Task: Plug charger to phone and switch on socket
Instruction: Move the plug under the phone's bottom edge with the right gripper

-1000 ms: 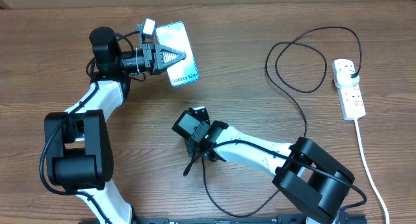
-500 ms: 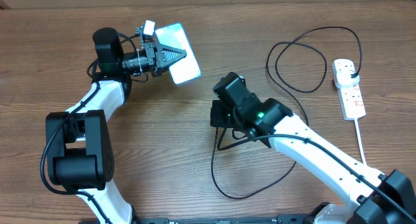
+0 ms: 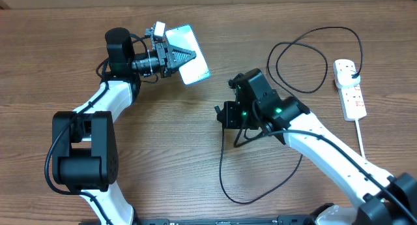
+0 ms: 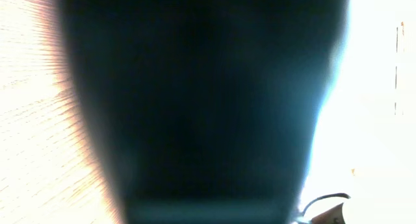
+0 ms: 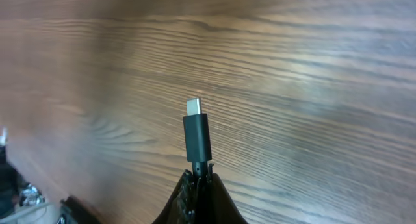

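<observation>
Plugging in is the step in hand. The left claw (image 3: 185, 57) grips the phone (image 3: 199, 70), its lit screen showing, upper middle of the overhead frame. The right claw (image 5: 198, 177) pinches the charger (image 5: 197, 138) — black connector, silver tip forward — to the phone's lower right. Next the tip must line up squarely with the phone's port. The socket (image 3: 350, 89) lies far right on the bench (image 3: 163, 153).

The table (image 3: 163, 140) was lit evenly and softly from above in the overhead view, with only faint shadows cast on it; the phone (image 3: 197, 67) screen was washed out by glare. The left wrist view was filled by a dark, unfocused mass flanked by blown-out white. In the right wrist view the charger (image 5: 197, 136) tip was rendered sharp, the wood behind it blurred
</observation>
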